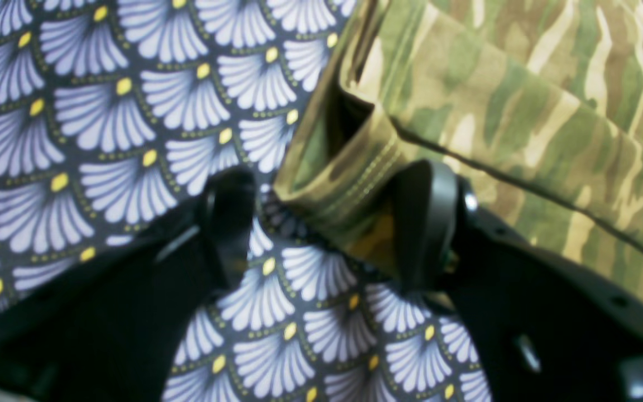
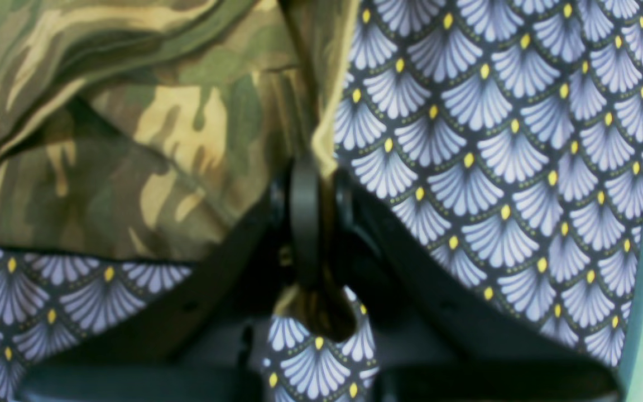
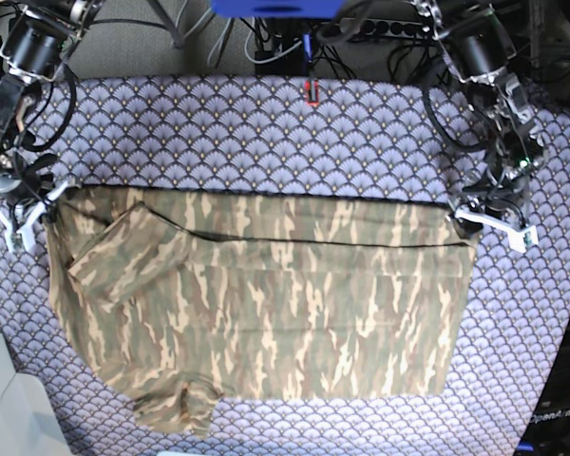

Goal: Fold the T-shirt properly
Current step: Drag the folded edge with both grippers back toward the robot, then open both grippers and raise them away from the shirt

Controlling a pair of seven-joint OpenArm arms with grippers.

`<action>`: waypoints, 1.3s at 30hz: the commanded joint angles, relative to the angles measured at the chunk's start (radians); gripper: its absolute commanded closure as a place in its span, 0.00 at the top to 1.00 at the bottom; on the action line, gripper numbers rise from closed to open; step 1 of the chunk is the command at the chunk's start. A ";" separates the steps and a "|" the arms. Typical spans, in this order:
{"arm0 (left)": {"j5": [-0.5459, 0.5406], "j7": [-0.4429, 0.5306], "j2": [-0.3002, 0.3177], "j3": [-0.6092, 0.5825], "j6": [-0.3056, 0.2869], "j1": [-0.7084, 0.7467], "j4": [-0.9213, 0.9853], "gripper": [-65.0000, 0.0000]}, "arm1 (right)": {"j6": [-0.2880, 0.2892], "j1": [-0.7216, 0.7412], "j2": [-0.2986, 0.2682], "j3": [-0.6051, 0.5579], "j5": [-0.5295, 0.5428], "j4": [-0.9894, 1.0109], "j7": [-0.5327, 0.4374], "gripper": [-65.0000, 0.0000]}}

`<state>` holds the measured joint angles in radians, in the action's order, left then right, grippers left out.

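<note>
With the right pincer (image 2: 313,223) clamped on the camouflage-print cloth T-shirt (image 3: 266,304) and the left pincer (image 1: 327,223) apart beside its hem near the worktop's far edge, a neat fold seemingly needed matched grips.

T-shirt (image 3: 266,304) spread across the middle of the bench (image 3: 266,142), on the tablecloth (image 3: 218,133), which extends past it on all sides. Upper portion doubled forward, forming a straight fold line along the far edge. One sleeve lies folded inward on the body at the base view's left; the other projects at the near edge, left of centre. Right hand (image 3: 28,204) at the far corner on the base view's left, pinching the cloth edge (image 2: 321,151). Left hand (image 3: 484,217) at the opposite far corner, one finger (image 1: 427,218) against the hem (image 1: 349,184).
</note>
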<state>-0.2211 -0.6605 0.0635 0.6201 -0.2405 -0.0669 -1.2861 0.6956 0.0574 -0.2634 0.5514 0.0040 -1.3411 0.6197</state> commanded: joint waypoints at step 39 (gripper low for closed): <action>-0.001 -0.226 0.005 0.060 -0.001 0.252 -0.448 0.00 | 0.003 -0.235 0.031 0.137 0.012 -0.154 -0.025 0.00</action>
<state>-0.2314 -0.9100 0.0532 0.6727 -0.2508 0.1867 -1.7145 0.7063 -0.1780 -0.2104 0.6765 0.0231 -1.4776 0.6083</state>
